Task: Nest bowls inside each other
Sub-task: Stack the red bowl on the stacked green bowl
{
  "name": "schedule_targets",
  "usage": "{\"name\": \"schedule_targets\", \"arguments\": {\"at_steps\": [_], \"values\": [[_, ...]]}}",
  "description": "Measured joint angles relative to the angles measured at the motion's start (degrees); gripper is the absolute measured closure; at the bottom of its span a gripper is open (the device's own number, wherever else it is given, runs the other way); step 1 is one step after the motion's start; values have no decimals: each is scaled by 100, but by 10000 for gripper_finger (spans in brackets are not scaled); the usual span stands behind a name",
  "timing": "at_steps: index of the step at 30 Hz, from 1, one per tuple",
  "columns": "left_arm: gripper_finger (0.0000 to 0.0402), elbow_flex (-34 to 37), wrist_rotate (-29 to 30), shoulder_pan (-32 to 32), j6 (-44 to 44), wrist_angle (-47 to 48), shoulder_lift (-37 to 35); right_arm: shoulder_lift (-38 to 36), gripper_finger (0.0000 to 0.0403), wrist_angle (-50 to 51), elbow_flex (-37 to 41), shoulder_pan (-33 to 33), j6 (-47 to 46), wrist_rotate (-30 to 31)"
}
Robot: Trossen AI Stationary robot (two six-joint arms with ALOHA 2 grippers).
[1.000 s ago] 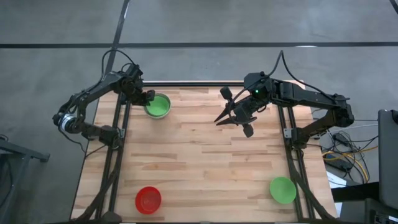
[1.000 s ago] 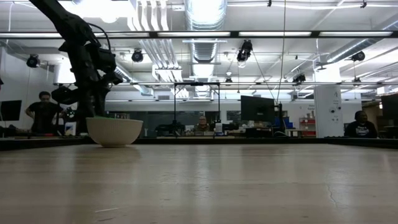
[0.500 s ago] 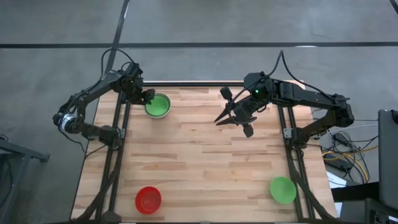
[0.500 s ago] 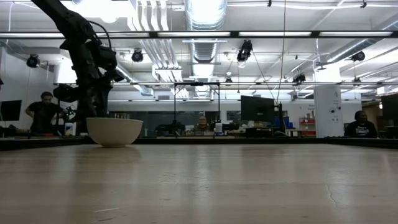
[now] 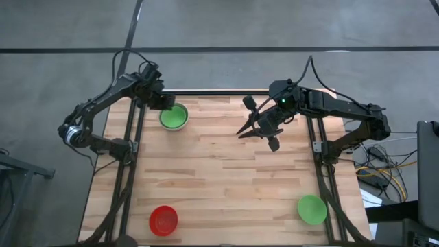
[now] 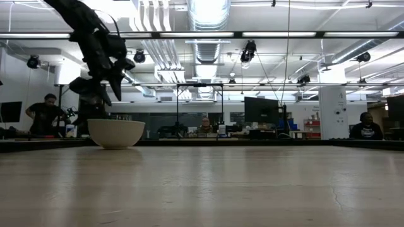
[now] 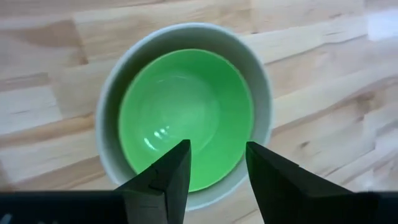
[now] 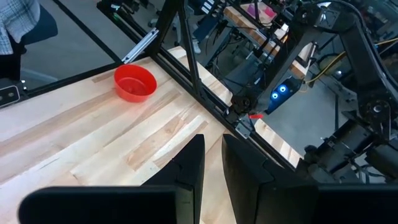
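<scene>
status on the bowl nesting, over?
Left gripper open above the green bowl, nested in whitish-grey bowl. Right gripper mid-table, holding nothing. Red bowl and second green bowl unnested. Nothing in the way.

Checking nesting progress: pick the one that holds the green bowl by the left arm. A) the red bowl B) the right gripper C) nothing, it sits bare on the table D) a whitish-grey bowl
D: the left wrist view shows the green bowl sitting inside a whitish-grey bowl, whose rim rings it.

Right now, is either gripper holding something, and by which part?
Nothing is held. The left gripper hangs open above the nested bowls; the right gripper is empty.
</scene>
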State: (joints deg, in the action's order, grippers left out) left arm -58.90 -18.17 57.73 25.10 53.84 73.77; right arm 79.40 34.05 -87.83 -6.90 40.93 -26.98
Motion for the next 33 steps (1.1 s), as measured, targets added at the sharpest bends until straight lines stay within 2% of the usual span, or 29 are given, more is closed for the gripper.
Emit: {"name": "schedule_targets", "arguments": {"at_steps": [9, 17, 24, 30, 33], "values": [[243, -366, 38, -460, 37, -99, -194, -1, 351, 0, 0, -1, -6, 1], [243, -532, 164, -848, 199, -200, -645, 0, 351, -1, 0, -1, -23, 2], [243, -557, 168, -1188, 3, -360, -1110, -1, 351, 0, 0, 0, -25, 1], [243, -557, 213, -1679, -109, -1070, -1523, 0, 351, -1, 0, 0, -14, 2], [243, -557, 489, -1957, -197, -1434, -1692, -2, 351, -1, 0, 0, -16, 2]]}}
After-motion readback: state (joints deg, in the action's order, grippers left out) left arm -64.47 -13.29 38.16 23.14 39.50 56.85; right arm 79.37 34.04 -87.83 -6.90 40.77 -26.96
